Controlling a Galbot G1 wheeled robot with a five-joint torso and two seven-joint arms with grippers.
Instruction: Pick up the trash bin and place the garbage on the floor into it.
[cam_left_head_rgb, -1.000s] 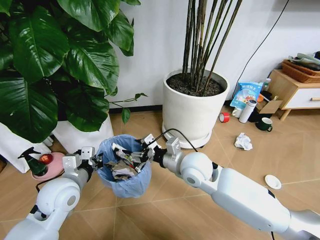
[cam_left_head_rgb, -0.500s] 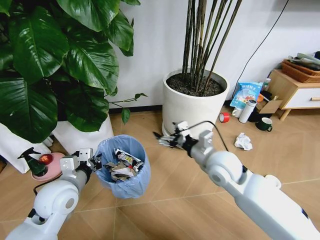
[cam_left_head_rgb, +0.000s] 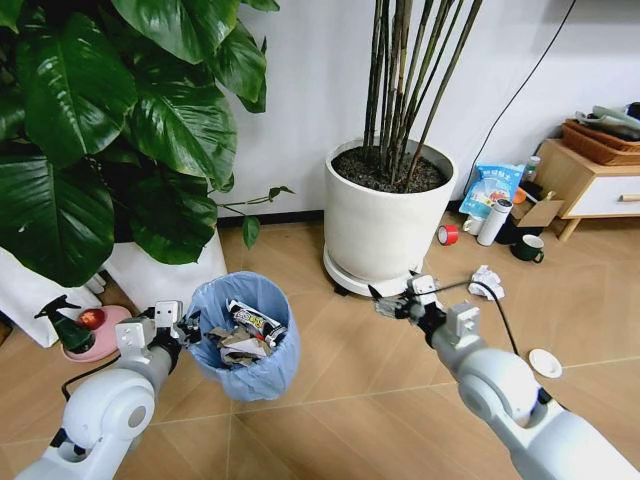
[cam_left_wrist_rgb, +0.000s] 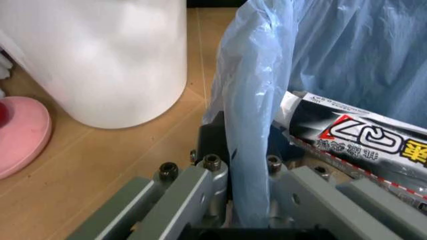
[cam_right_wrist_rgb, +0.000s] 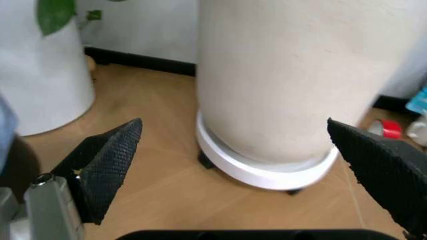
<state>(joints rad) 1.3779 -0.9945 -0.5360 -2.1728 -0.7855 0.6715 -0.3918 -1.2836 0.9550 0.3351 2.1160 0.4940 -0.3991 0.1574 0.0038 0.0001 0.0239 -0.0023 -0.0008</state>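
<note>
The left hand (cam_left_wrist_rgb: 250, 200) grips the trash bin (cam_left_wrist_rgb: 253, 125) by its blue-bagged rim at lower centre. A squeezed tube (cam_left_wrist_rgb: 353, 137) lies inside at right. A white pot (cam_left_wrist_rgb: 100, 60) stands on the floor (cam_left_wrist_rgb: 107, 160) at upper left.

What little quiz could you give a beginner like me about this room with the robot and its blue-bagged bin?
1. True or false: the left gripper is clamped on the rim of the small round trash bin lined with a crinkly light blue bag.
2. The right gripper is: A) inside the bin, B) open and empty near the big white round plant pot, C) holding the crumpled white paper wad.
3. Fill in: the small white disc lies on the herringbone wooden ____.

Key: 1 true. 2 B. 3 floor.
</note>
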